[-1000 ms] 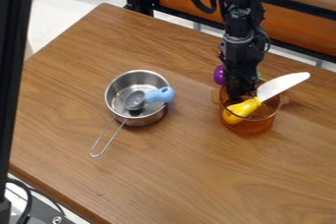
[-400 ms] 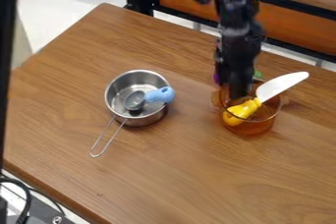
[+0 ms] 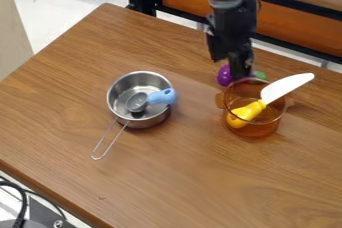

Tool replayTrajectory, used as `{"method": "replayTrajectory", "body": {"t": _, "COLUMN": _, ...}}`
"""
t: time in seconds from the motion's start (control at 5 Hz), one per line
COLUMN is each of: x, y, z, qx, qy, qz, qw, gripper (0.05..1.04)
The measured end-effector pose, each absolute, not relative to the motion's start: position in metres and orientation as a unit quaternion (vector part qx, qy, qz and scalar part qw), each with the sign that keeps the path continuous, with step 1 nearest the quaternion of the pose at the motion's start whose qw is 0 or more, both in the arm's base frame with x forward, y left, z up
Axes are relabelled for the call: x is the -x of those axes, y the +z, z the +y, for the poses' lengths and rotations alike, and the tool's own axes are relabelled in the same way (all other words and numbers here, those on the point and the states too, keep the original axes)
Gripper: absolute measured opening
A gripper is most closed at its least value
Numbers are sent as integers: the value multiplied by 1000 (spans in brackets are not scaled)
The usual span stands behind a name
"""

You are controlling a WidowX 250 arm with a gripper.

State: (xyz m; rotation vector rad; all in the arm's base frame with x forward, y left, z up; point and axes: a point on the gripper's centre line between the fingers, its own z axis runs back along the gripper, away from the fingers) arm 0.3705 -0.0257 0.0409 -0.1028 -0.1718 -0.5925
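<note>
Beside the amber pot (image 3: pixel 255 129) hangs the pincer (image 3: pixel 242 71); I cannot tell its opening or any hold.

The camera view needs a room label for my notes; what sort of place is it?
Probably a robotics lab or workshop: a robot arm over a wooden table, with toy-like kitchenware.

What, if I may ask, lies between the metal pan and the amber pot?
Beyond the blue handle overhanging the pan, only bare tabletop, in the camera view.

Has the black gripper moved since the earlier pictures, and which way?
Yes. Against the amber pot, which has stayed in place, the gripper has moved up in the view, toward the pot's far rim.
</note>
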Motion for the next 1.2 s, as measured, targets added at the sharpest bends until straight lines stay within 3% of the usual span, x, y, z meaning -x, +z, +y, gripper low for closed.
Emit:
{"method": "replayTrajectory", "body": {"t": 0.4, "x": -332, "y": 47, "z": 1, "qx": 51, "qy": -258, "qz": -65, "qw": 963, "gripper": 999}}
{"method": "replayTrajectory", "body": {"t": 0.6, "x": -330, "y": 42, "z": 30, "qx": 40, "qy": -219, "qz": -77, "qw": 972, "gripper": 999}}
{"method": "replayTrajectory", "body": {"t": 1.0, "x": -358, "y": 32, "z": 101, "qx": 0, "qy": -85, "qz": -109, "qw": 990, "gripper": 999}}
{"method": "replayTrajectory", "body": {"t": 1.2, "x": -363, "y": 19, "z": 135, "qx": -14, "qy": -38, "qz": -102, "qw": 994, "gripper": 999}}
